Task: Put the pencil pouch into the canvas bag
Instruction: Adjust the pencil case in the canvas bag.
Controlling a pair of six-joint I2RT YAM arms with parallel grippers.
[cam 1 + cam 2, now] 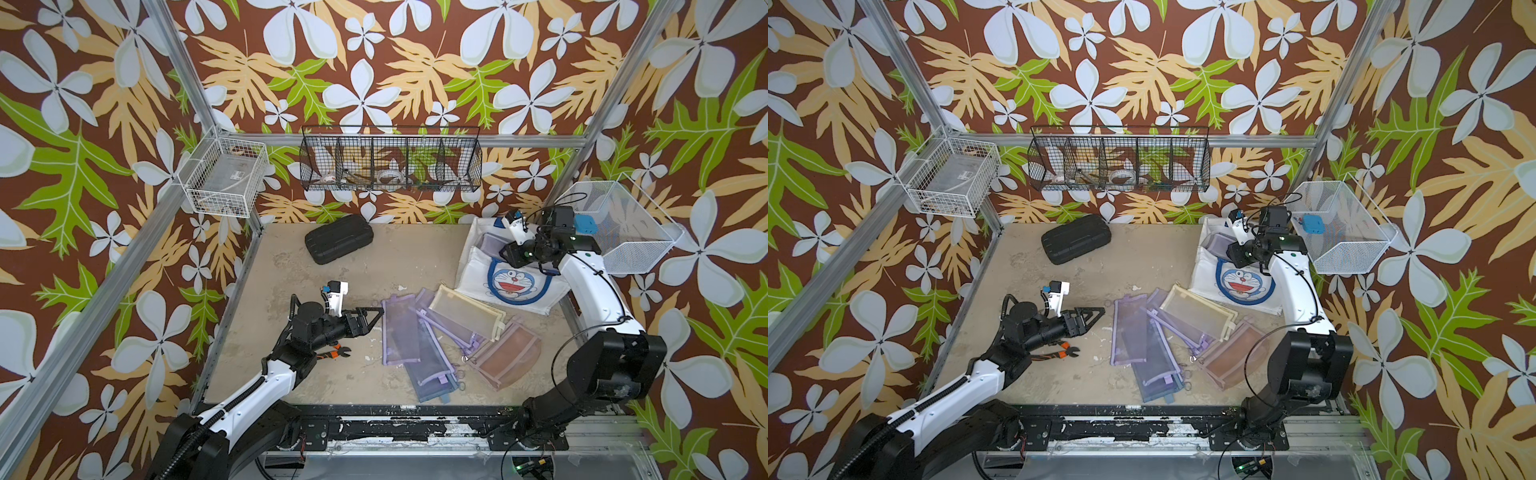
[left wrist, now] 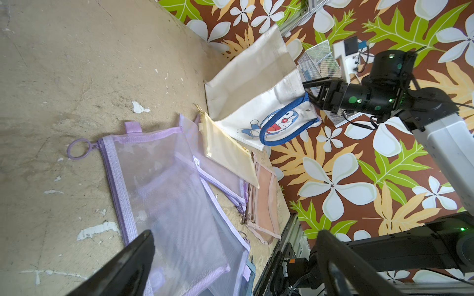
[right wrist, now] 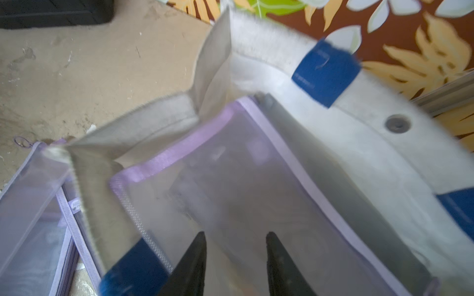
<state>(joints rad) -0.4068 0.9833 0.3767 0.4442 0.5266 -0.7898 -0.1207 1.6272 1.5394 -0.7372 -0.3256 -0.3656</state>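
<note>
A lilac pencil pouch (image 3: 230, 179) is lying partly inside the mouth of the canvas bag (image 1: 473, 276), at right in a top view. The right end effector (image 3: 234, 234) is poised over it. Its jaws are standing apart, but blur hides whether they are gripping anything. The left end effector (image 1: 373, 318) is gaping empty beside the spare pouches (image 1: 419, 349). Probably only pushing the pouch in and letting go is left.

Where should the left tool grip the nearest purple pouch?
Pinch the purple pouch by its long zipper edge: it lies flat on bare table facing the left tool, so come low from that side; other pouches crowd its far edge.
</note>
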